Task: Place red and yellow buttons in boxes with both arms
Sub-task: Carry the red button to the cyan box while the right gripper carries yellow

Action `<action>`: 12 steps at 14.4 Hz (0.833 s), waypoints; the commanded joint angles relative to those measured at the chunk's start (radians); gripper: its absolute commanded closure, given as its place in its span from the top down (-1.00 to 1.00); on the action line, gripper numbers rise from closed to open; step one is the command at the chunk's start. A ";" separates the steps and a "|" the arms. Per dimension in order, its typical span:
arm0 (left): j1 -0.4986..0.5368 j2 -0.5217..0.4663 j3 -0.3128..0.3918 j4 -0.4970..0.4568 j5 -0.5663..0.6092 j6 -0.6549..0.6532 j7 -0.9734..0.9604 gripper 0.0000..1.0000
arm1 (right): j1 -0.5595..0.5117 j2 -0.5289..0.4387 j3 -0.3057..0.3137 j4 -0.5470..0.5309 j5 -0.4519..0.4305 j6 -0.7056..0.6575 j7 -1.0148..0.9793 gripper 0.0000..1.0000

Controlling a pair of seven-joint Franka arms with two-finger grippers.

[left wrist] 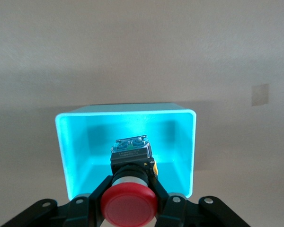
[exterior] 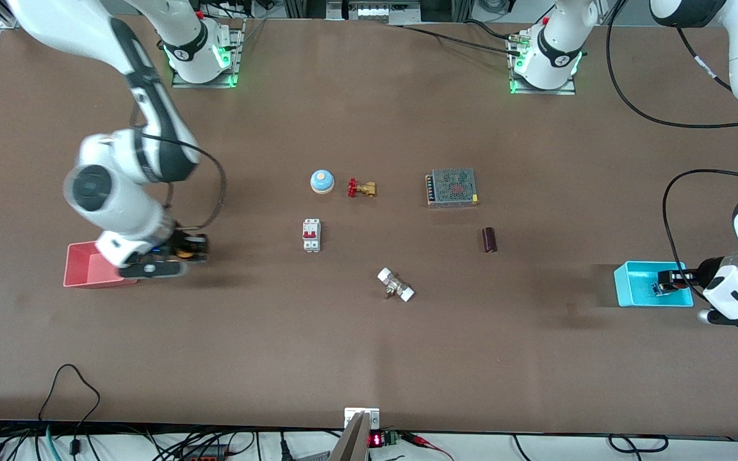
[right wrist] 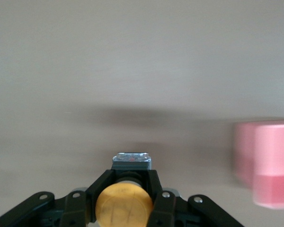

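Note:
My left gripper is shut on the red button and holds it over the open cyan box at the left arm's end of the table. In the left wrist view the gripper has the button's black body hanging above the inside of the cyan box. My right gripper is shut on the yellow button and holds it above bare table, just beside the pink-red box. In the right wrist view the gripper holds the yellow button, with the pink-red box off to one side.
Mid-table lie a blue bell, a brass valve with a red handle, a grey mesh power supply, a white circuit breaker, a dark cylinder and a white-ended metal part.

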 commanded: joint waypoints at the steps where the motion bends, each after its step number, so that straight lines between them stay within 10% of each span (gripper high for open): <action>1: 0.009 0.053 -0.005 0.048 0.018 -0.021 0.027 -0.95 | -0.118 -0.036 -0.015 0.069 0.015 -0.132 -0.213 -0.71; 12: 0.019 0.119 -0.003 0.079 0.016 0.002 0.030 -0.88 | -0.221 0.189 -0.101 0.158 0.150 0.040 -0.531 -0.71</action>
